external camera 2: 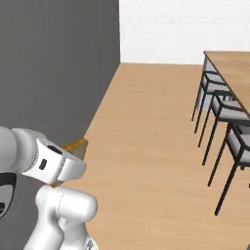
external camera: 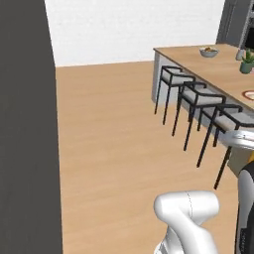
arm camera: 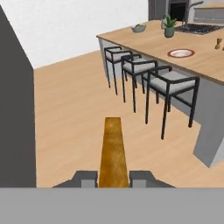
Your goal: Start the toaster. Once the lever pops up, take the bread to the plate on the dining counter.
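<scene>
My gripper [arm camera: 113,177] is shut on the bread [arm camera: 113,151], a tan slice seen edge-on that sticks forward between the two fingers. In the right base view the bread [external camera 2: 75,145] pokes out past the white hand, low at the left. The plate [arm camera: 180,53], white with a red rim, lies on the dining counter [arm camera: 144,41] well ahead and to the right, behind the chairs. A sliver of the plate [external camera: 249,94] shows at the right edge of the left base view, on the dining counter [external camera: 218,64]. The toaster is out of view.
Three dark chairs [arm camera: 144,70] stand along the counter's near side, between me and the plate. A tall dark wall panel [external camera: 27,129] fills the left. A bowl [external camera: 209,51] and a potted plant [external camera: 246,63] sit on the counter. Open wood floor [external camera: 114,139] lies ahead.
</scene>
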